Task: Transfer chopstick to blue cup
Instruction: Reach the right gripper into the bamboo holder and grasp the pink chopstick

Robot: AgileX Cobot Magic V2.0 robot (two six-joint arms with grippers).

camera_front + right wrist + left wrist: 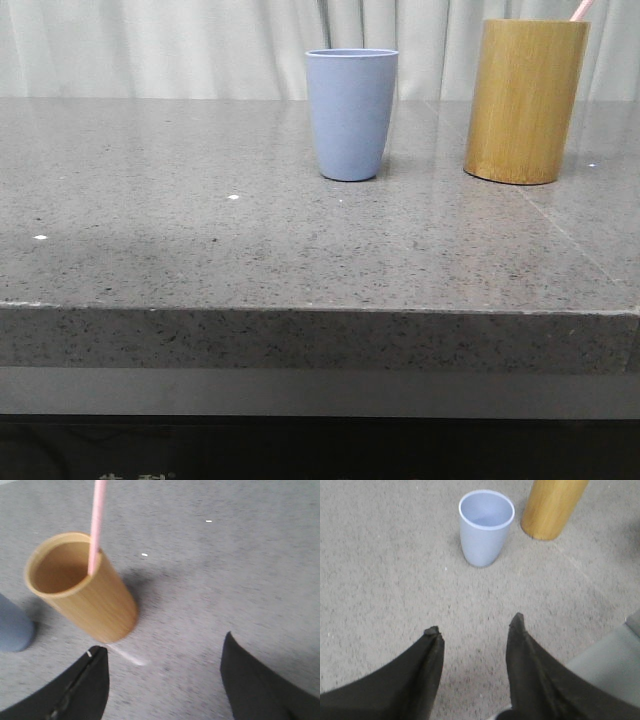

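A grey speckled stone table top point(200, 240) is seen in the front view, with pale pleated curtains point(150, 45) behind its far edge. Two vessels are stood upright toward the far side of the table. A smooth matte light-blue tapered cup point(351, 113) is placed near the middle, and a taller yellow-brown bamboo cylinder point(526, 100) is placed to its right, apart from it with bare table between them.

The thin pale pink chopstick point(96, 525) is seen in the right wrist view standing inside the bamboo cylinder point(82, 587), leaned against the inner wall at the rim, with most of its length projecting above the opening. In the front view only its pink tip point(581, 9) is observed above the cylinder's right rim. The blue cup point(485, 526) is viewed from above in the left wrist view and its interior is noted as empty; the bamboo cylinder point(551, 506) is seen just beside it.

The left gripper point(476, 625) is recorded above bare table on the near side of the blue cup, its two dark fingers point(520, 645) spread apart with nothing between them. The right gripper point(162, 647) is recorded near the bamboo cylinder, its fingers point(250, 675) likewise set wide apart and holding nothing. An edge of the blue cup point(14, 625) is visible beside the cylinder in that view.
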